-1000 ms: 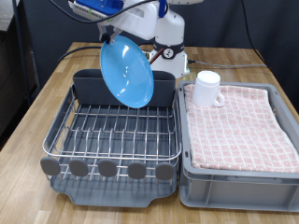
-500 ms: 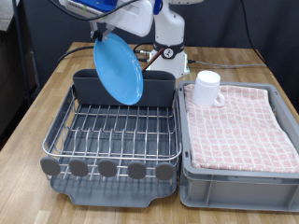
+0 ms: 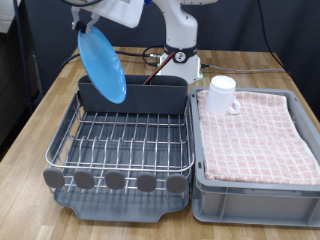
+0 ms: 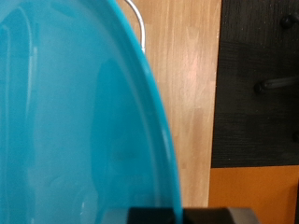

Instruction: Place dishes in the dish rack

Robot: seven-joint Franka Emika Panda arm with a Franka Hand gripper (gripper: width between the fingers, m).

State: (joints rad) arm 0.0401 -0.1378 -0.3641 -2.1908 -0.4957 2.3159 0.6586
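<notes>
My gripper [image 3: 88,22] is at the exterior view's upper left and is shut on the rim of the round bright-blue plate [image 3: 102,63]. The plate hangs nearly on edge above the far left corner of the silver wire dish rack [image 3: 125,143], in front of the dark grey caddy [image 3: 150,95]. In the wrist view the plate [image 4: 75,121] fills most of the picture. The white mug [image 3: 221,95] stands on the pink checked cloth [image 3: 255,125]. The wooden spoon's handle shows above the caddy.
The grey tub [image 3: 255,185] with the cloth stands right of the rack. The robot base [image 3: 181,50] and cables are behind the caddy. The wooden table [image 3: 30,170] runs along the rack's left side, with a dark floor beyond its edge.
The gripper has carried the plate to the exterior view's left and turned it more edge-on, from above the caddy's middle to its left end.
</notes>
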